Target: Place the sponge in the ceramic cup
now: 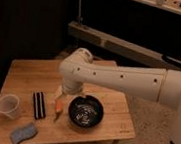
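The blue-grey sponge lies flat at the table's front left corner. Just behind it, by the left edge, the pale ceramic cup stands upright with its mouth open to view. My white arm reaches in from the right and bends down over the middle of the table. My gripper hangs below the wrist between a black ridged block and a black bowl, well to the right of the sponge and cup and touching neither.
On the wooden table, a black ridged block lies right of the cup. A small orange object sits under the gripper. A wide black bowl stands at the front right. A dark wall and low shelf stand behind.
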Available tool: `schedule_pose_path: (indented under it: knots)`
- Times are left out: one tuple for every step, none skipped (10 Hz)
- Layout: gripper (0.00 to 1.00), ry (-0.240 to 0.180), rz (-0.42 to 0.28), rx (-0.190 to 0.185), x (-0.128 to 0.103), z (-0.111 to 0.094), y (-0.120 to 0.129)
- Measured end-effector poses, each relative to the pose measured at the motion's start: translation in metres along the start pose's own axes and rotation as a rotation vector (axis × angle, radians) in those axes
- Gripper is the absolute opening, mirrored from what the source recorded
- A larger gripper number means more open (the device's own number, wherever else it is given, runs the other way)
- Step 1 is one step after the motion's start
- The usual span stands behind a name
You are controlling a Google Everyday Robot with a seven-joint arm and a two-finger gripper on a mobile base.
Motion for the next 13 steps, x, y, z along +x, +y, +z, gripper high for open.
schedule_pose_path:
  knots:
    - [0.80, -0.029, -0.137, -0.005, 0.010, -0.003, 0.020]
    - [0.80, -0.045, -0.253, -0.011, 0.023, -0.005, 0.038]
    - [0.80, -0.058, -0.349, -0.009, 0.033, -0.005, 0.052]
    - [0.80, -0.064, -0.470, -0.002, 0.045, -0.004, 0.065]
    - [0.80, -0.067, -0.529, 0.001, 0.051, -0.004, 0.072]
    - [0.80, -0.067, -0.543, 0.002, 0.053, -0.004, 0.073]
    - [0.80, -0.067, -0.543, 0.002, 0.053, -0.003, 0.074]
    - [0.80, -0.068, -0.543, 0.002, 0.053, -0.004, 0.074]
    - [0.80, -0.075, -0.545, 0.001, 0.052, -0.004, 0.074]
    - [0.80, -0.087, -0.553, 0.004, 0.052, -0.005, 0.075]
    - [0.80, -0.162, -0.609, 0.025, 0.050, -0.012, 0.086]
    - [0.80, -0.245, -0.678, 0.037, 0.043, -0.021, 0.096]
    - [0.80, -0.316, -0.758, 0.045, 0.035, -0.029, 0.105]
